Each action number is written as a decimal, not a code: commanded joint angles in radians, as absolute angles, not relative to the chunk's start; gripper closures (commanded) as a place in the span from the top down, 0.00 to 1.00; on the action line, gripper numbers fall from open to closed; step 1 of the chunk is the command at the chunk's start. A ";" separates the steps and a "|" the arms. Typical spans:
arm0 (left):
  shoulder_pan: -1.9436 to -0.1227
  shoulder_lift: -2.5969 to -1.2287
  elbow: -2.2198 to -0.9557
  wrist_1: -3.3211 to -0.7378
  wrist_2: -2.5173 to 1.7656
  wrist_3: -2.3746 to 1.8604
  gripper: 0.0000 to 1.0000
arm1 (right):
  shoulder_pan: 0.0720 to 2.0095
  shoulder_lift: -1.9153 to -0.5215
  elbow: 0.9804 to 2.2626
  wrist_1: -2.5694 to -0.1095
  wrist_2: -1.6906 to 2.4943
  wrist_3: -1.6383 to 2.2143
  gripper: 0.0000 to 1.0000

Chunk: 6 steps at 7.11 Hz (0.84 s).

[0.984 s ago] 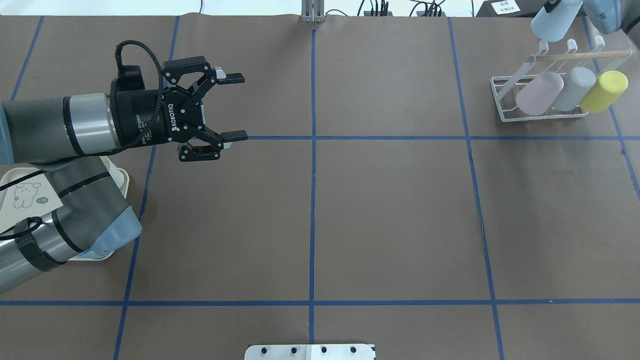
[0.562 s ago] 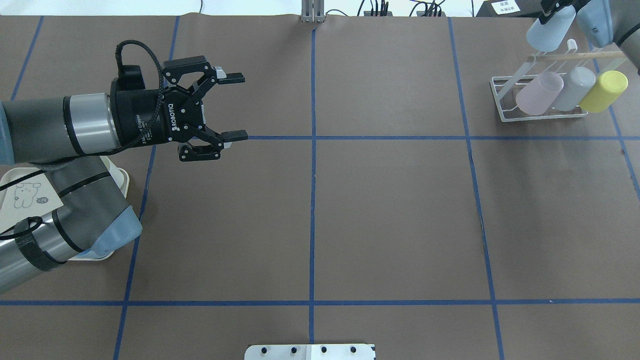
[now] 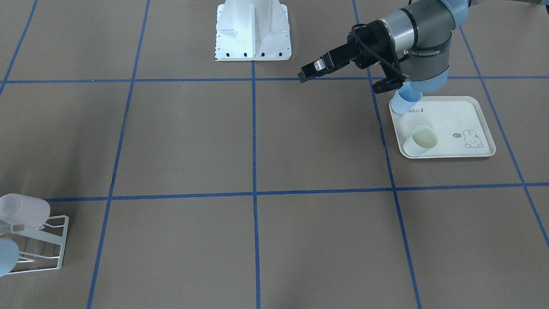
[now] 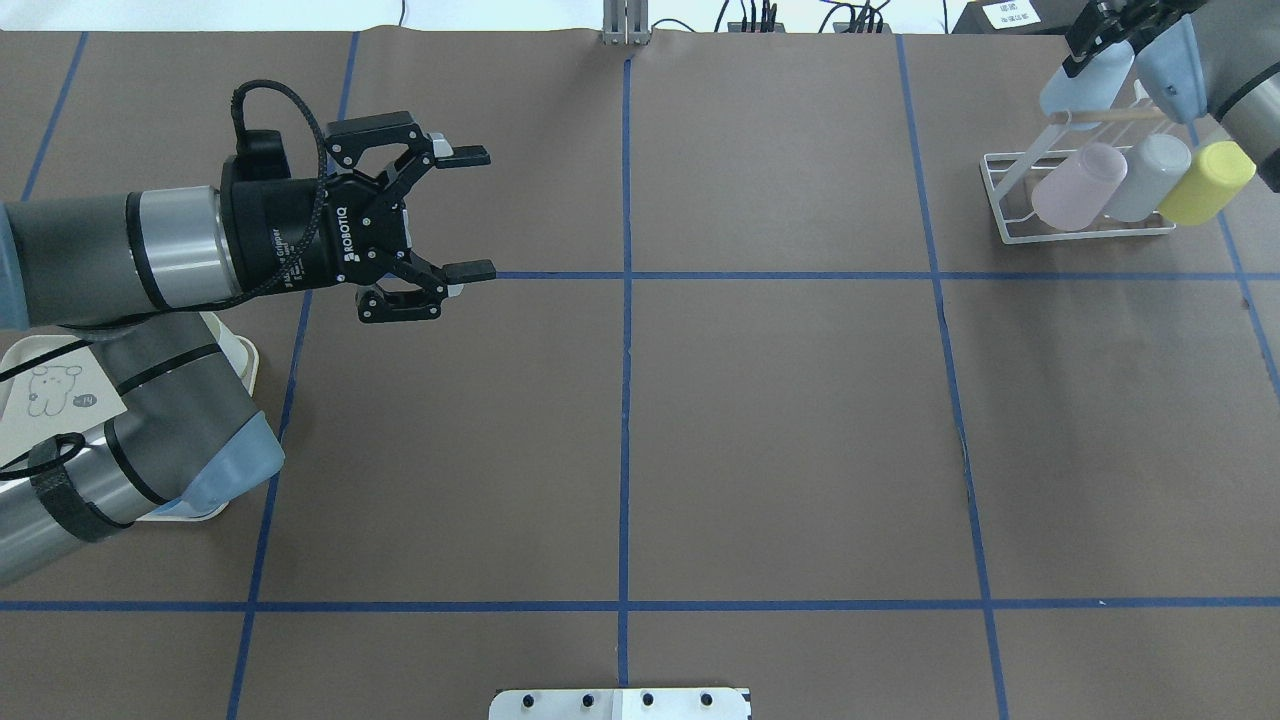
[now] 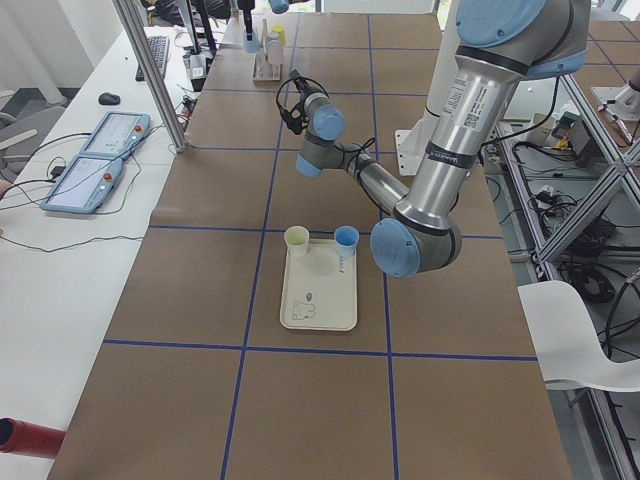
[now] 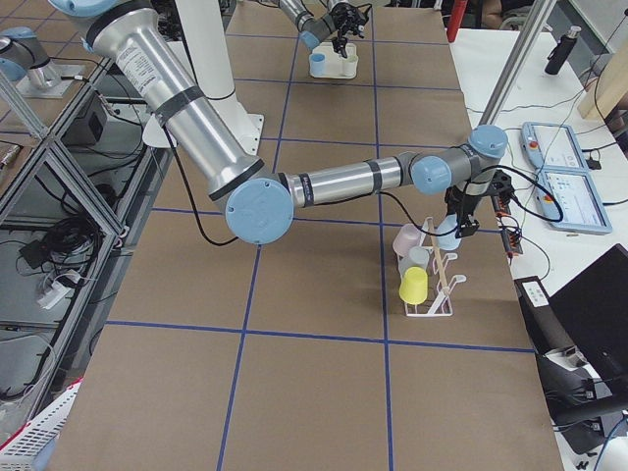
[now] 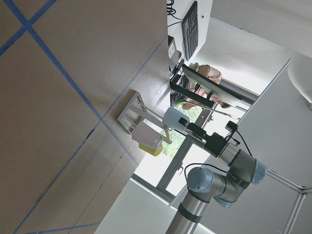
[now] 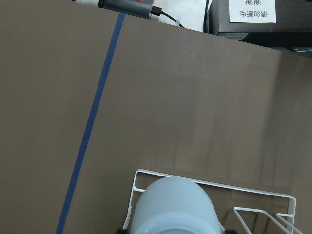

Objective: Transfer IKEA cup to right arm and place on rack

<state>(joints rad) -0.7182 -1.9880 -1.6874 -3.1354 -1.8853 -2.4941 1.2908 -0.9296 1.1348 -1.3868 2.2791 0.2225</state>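
Overhead exterior: we hold our left gripper (image 4: pixel 470 212) spread mid-left, right gripper (image 4: pixel 1105 38) pinching the cup (image 4: pixel 1080 88) over the rack's (image 4: pixel 1090 235) far corner.

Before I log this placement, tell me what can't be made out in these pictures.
1. Overhead view: the right gripper and its light blue cup cover the peg beneath, so it is unclear whether the cup is seated on the rack.
2. Right wrist view: the cup fills the bottom edge, hiding the fingers and the peg.
3. Front-facing view: the rack is cut off by the left edge.
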 commanded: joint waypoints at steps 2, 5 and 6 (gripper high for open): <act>-0.735 -1.987 -1.689 -3.129 -1.887 -2.448 1.00 | 1.270 -0.965 1.134 -1.310 2.275 0.227 0.99; -0.904 -1.977 -1.707 -3.001 -2.044 -2.323 1.00 | 1.272 -0.939 1.158 -1.310 2.276 0.259 0.99; -0.999 -1.947 -1.707 -2.953 -2.148 -2.245 1.00 | 1.272 -0.937 1.205 -1.310 2.279 0.318 0.99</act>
